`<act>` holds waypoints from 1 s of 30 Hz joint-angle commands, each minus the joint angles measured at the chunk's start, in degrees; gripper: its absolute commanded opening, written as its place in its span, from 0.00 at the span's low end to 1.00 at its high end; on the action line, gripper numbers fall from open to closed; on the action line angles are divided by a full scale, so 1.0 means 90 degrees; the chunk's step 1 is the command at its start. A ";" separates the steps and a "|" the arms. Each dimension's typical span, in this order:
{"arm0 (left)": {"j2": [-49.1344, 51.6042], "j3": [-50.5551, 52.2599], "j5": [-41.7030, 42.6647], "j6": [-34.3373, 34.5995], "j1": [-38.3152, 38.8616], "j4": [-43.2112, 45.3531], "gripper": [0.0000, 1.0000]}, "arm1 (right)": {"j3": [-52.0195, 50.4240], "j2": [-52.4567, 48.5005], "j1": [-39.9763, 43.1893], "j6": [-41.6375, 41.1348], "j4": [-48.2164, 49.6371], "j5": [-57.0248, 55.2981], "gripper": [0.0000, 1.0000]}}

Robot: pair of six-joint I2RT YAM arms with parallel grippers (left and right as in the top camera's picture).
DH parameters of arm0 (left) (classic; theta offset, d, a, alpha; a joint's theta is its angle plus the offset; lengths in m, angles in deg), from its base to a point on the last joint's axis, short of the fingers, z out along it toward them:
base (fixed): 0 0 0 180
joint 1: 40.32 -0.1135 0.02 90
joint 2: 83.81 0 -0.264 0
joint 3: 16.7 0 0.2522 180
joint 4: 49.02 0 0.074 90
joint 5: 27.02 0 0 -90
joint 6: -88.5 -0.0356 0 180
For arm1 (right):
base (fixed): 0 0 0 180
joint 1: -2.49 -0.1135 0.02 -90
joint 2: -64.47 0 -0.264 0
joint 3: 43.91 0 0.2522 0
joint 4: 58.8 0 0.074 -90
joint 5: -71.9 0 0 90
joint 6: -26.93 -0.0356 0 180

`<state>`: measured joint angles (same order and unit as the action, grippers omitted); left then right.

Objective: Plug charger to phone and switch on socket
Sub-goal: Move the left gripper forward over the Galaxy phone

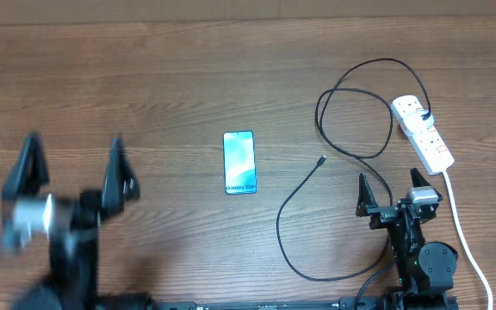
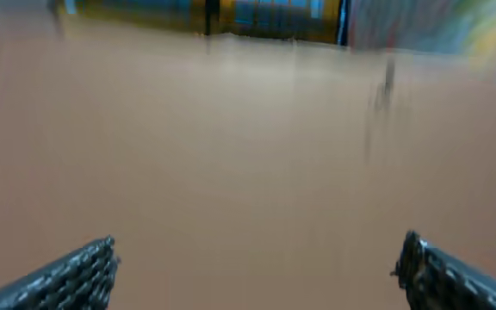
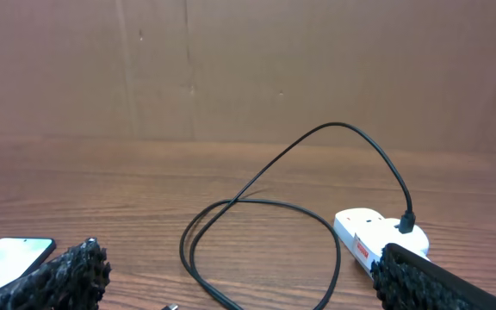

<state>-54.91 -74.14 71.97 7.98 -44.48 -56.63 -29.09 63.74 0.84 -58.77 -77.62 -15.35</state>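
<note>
I am watching the charger [image 1: 279, 226], whose small connector [image 1: 321, 160] is lying loose on the table [image 1: 145, 86] between the phone [image 1: 239, 162] and the right gripper [image 1: 389, 181], while its plug [image 1: 425, 117] is sitting in the socket [image 1: 423, 131] at the far right. Both grippers are hanging wide open and empty. The left gripper [image 1: 73, 146] is well apart from everything and showing blurred. I am worrying that a pinch is going to twist or drop the thin connector, that the light phone is going to slide when pushed unbraced, and that tugging the loop is going to drag the socket.
</note>
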 commanded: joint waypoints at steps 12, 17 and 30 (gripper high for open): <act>0.6008 -0.6302 0.3475 -0.0386 -0.0002 -0.6307 1.00 | -0.0068 0.0063 -0.0044 0.0007 0.0041 -0.0012 1.00; 0.6938 -0.6630 0.2266 0.0483 0.0600 -0.6768 1.00 | -0.0068 0.0063 -0.0044 0.0007 0.0041 -0.0015 1.00; 0.8728 -0.7504 -0.1409 0.2295 0.2931 -0.8301 1.00 | -0.0068 0.0063 -0.0044 0.0007 0.0041 -0.0012 1.00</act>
<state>20.65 -140.02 66.49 22.14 -19.41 -130.59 -29.09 63.74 0.84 -58.75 -77.62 -15.35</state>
